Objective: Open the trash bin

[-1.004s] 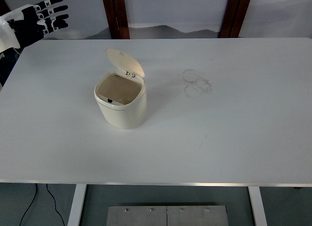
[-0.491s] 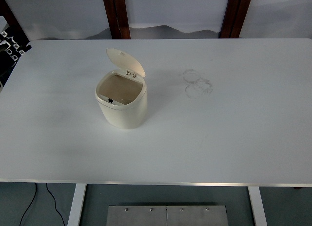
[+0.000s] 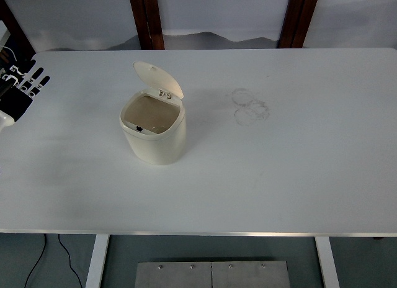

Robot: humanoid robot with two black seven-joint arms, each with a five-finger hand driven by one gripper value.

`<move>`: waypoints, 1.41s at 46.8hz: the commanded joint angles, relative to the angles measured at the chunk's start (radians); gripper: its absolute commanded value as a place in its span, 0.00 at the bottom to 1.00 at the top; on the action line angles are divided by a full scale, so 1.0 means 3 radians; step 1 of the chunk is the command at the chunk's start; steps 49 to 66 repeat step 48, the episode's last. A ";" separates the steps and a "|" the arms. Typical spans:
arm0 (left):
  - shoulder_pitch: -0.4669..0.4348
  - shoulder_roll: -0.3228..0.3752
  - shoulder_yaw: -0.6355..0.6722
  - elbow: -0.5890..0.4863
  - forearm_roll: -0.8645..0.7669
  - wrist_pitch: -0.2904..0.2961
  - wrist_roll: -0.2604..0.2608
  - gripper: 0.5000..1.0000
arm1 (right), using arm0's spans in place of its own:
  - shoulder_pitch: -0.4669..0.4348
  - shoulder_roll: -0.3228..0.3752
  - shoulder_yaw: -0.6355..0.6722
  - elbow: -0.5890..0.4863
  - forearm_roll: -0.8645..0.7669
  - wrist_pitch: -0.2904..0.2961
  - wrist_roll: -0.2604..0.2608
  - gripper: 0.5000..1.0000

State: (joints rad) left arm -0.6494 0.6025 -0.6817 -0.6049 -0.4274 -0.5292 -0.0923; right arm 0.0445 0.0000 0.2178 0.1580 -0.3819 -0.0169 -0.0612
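While I watch from the head camera, the small cream plastic trash bin (image 3: pixel 153 130) stands upright on the white table (image 3: pixel 291 157), left of centre, and its rounded lid (image 3: pixel 158 78) is tipped up on the hinge at the far rim, leaving the mouth open toward me. I judge the task done as things lie. My black left hand (image 3: pixel 22 89) shows at the left edge of the picture, fingers (image 3: pixel 37 80) extended and apart, holding nothing, well clear of the bin, which lies to its right and slightly nearer to me. My right hand is out of view, so the left is the only one near. Faint ring marks (image 3: pixel 251 105) stain the table to the right of the bin. If any move is left, I think it is only pulling the left arm clear.
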 commanded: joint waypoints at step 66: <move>0.0360 -0.0398 -0.0571 0.0375 0.0003 -0.0169 0.0001 1.00 | 0.0020 0.0000 0.0010 0.0010 0.0005 0.0005 -0.0001 0.99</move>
